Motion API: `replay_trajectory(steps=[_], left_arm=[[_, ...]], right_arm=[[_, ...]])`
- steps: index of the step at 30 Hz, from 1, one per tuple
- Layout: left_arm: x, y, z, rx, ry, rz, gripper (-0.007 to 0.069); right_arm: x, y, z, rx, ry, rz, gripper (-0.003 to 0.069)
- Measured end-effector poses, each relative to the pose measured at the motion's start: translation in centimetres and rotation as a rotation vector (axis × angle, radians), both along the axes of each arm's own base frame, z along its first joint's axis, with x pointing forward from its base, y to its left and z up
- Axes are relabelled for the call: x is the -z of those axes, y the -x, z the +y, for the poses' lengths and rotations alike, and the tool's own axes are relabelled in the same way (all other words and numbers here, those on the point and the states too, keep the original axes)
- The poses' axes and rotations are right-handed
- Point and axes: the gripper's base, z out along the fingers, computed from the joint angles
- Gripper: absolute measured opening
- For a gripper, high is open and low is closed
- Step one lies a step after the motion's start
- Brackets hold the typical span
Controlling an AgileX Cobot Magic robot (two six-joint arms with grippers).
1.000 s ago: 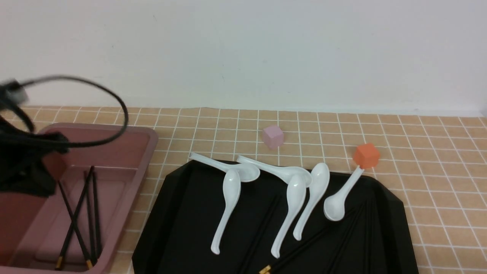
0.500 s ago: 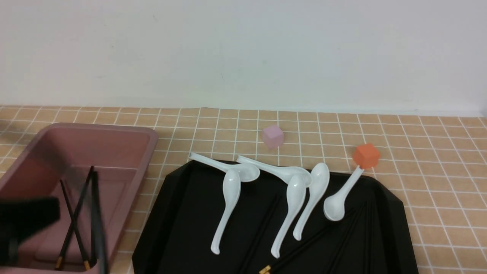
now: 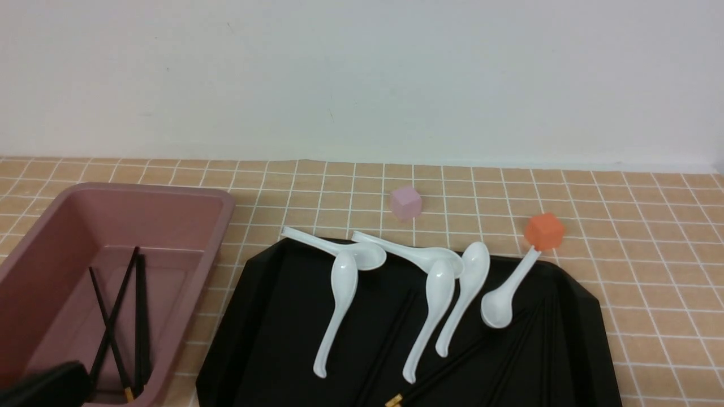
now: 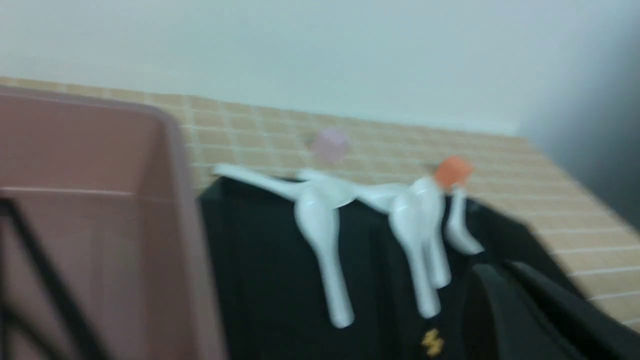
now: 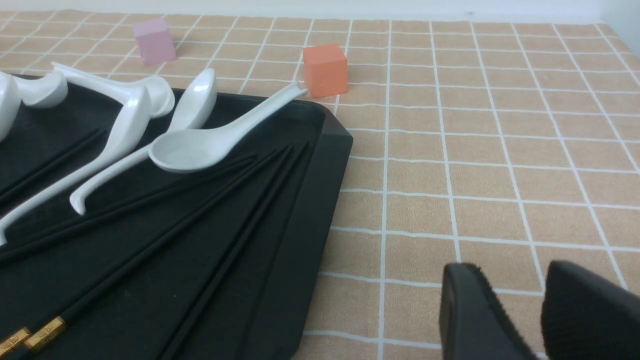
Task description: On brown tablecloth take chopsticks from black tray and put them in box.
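A bunch of chopsticks (image 5: 165, 241) lie flat on the tray (image 3: 254, 316) and a few sit crossed in the box (image 3: 218, 226); some on the tray seem to run under the spoons (image 3: 339, 305), so I reckon dragging one out could tip a spoon off the rim. They're thin, glossy and black on black, so a pinch could slip or grab two at once. Right gripper (image 5: 520, 280) hangs over the cloth (image 5: 475, 150) beside the tray, jaws a little apart and empty; left gripper (image 3: 42, 387) is a dark blur by the box's near end, closed and empty
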Motion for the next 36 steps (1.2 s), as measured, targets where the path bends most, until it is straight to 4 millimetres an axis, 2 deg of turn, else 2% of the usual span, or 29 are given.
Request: replay_trajectory(steps=[9, 15, 18, 24, 31, 36], left_arm=[[0.3, -0.3, 0.8, -0.068, -0.104, -0.016, -0.0013], [0.5, 0.7, 1.1, -0.138, -0.097, -0.142, -0.0013], [1.7, 1.0, 1.4, -0.185, -0.075, -0.157, -0.0013], [5.6, 0.4, 2.7, -0.325, -0.031, 0.025, -0.0013], [6.3, 0.4, 3.4, -0.317, -0.069, 0.05, -0.0013], [7.9, -0.2, 3.2, -0.261, -0.059, 0.023, -0.0013]], right_arm=[[0.0, 0.0, 0.0, 0.0, 0.0, 0.0, 0.024], [0.0, 0.0, 0.0, 0.0, 0.0, 0.0, 0.024], [0.0, 0.0, 0.0, 0.0, 0.0, 0.0, 0.024], [0.0, 0.0, 0.0, 0.0, 0.0, 0.0, 0.024], [0.0, 0.0, 0.0, 0.0, 0.0, 0.0, 0.024], [0.0, 0.0, 0.0, 0.0, 0.0, 0.0, 0.024]])
